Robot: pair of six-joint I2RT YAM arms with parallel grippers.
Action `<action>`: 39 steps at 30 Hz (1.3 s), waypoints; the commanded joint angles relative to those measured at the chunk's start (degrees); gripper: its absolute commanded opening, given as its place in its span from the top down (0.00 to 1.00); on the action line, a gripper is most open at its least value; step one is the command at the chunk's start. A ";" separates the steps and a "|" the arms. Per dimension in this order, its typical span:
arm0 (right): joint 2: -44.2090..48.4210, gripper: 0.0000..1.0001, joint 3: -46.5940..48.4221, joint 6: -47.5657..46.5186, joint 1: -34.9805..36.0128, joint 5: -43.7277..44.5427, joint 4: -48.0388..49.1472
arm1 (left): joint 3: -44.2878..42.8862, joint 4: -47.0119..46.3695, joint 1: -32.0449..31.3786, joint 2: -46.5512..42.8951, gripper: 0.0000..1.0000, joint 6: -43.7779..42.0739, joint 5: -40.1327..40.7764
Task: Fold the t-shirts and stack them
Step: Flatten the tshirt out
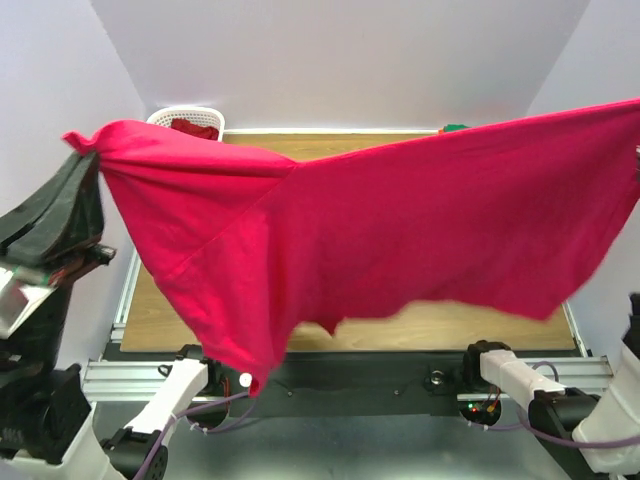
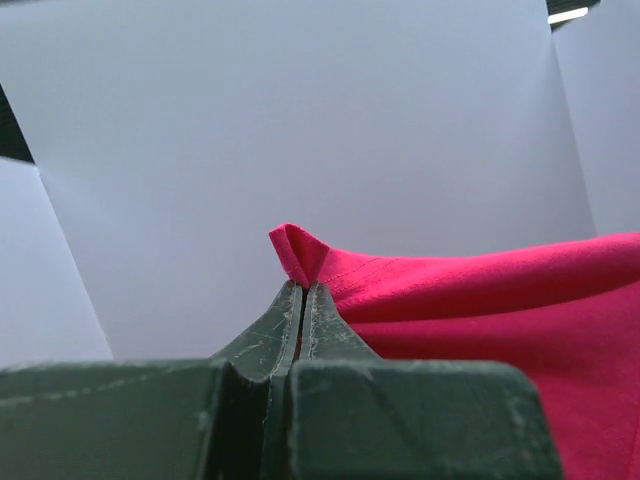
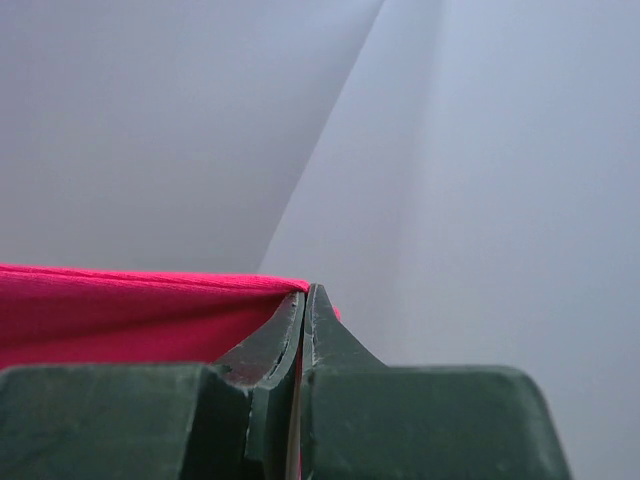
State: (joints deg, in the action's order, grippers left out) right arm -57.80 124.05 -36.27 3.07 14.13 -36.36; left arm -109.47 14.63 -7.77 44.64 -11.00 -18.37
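Left gripper (image 2: 303, 290) is clamped tight on a corner of the pink-red t-shirt (image 1: 400, 230). Its jaws are pressed together and a little folded nub of cloth pokes out just past the tips. Right gripper (image 3: 305, 295) has the same kind of pinch at the other end, jaws closed flat on the hem and the cloth running off to its left. In the top view that one sits right at the frame edge, so I'm going by its wrist cam for the grip.

So the shirt is up in the air, stretched between the two grippers like a banner. It hangs below both of them, and the top edge dips lowest roughly halfway between them. Nearer the left gripper the cloth drops into a long point well below it, reaching past the near edge of the table (image 1: 430, 330). The bottom hem nearer the right gripper looks uneven and hangs above the wood, not touching as far as I can see.

Beyond the left gripper, in the far corner, there's the white basket (image 1: 190, 113) with a crimson t-shirt (image 1: 197, 129) bundled inside. Further along the back edge, toward the right gripper's side, a scrap of what's probably the green t-shirt (image 1: 455, 127) peeks over the pink-red one's top edge. Too little is showing to be sure.
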 commanded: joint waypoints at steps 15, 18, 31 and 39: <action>-6.96 0.99 -59.08 -3.01 -0.35 -15.80 18.68 | 55.58 -14.18 0.21 7.43 1.00 3.00 -2.38; -13.72 0.99 -61.29 -2.84 -0.26 -16.85 24.48 | 56.21 -19.72 0.21 16.32 1.00 3.53 1.31; -50.47 0.99 -43.64 -0.38 -0.35 -14.31 33.37 | 23.00 -18.94 0.56 65.36 1.00 0.02 8.96; -57.16 0.99 -38.44 -0.64 -0.35 -9.74 33.37 | 10.78 -15.69 0.48 75.76 1.00 -1.30 10.72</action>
State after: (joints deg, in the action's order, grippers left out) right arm -114.30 83.02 -37.45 3.03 1.87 -6.76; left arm -94.06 -0.99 -7.75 120.14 -10.70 -9.19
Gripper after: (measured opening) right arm 0.016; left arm 0.033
